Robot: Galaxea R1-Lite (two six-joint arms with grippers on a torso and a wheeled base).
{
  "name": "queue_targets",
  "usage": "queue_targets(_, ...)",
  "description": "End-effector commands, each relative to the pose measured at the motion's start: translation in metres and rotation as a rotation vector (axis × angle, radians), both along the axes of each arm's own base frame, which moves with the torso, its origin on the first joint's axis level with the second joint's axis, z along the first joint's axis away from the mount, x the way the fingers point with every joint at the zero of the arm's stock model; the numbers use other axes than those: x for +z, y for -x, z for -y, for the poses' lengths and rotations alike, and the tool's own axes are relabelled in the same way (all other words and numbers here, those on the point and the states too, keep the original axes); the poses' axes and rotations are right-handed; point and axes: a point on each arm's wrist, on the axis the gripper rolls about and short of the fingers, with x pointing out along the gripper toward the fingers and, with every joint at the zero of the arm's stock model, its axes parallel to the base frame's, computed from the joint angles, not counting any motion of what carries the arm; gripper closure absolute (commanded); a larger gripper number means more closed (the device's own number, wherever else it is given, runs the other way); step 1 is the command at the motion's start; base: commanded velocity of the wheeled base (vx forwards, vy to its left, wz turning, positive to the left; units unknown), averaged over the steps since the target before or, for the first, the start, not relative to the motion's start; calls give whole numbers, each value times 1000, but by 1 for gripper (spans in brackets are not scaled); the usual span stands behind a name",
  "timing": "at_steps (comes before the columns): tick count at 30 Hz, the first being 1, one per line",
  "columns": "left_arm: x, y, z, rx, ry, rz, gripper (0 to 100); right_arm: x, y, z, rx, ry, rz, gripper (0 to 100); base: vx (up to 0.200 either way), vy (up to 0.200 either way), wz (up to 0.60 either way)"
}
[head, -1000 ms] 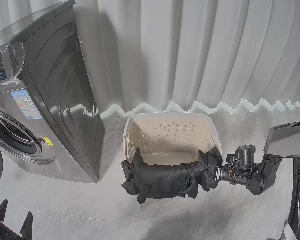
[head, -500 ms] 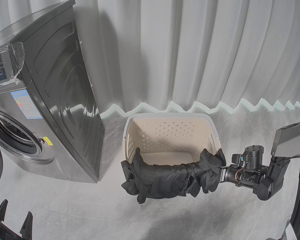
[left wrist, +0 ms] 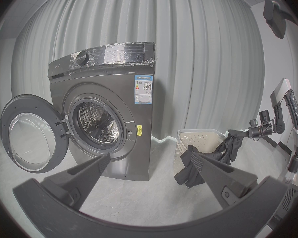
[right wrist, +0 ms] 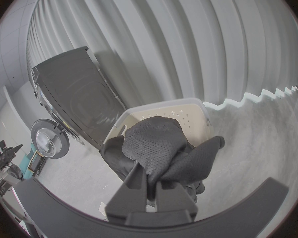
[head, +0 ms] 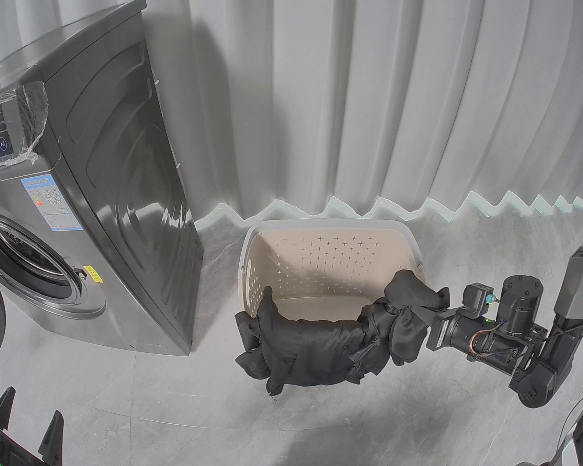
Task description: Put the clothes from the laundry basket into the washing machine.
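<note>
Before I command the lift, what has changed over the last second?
The right gripper, shut on the black garment, drew back toward the robot's right, lifting and bunching that end of the cloth at the laundry basket's right side. The rest of the garment stays draped over the near rim. The left gripper stays low and open, and the washing machine is unchanged.

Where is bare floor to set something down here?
Free: the floor strip between washing machine and laundry basket, and the wide floor before the basket. Crowded: the basket's front rim, where the right gripper holds the black garment.
</note>
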Motion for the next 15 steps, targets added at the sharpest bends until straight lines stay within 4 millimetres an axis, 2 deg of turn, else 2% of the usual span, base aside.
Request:
queue_targets(1,-5,0,0,1,0,3,0,31,6,-6,27,-43,107,100,0,0,0)
queue_targets(5,-5,0,0,1,0,2,0,38,7,-8,36,-52,137,100,0,0,0)
queue_targets(15,-5,0,0,1,-1,2,0,70,0,-13,29,-72,284,100,0,0,0)
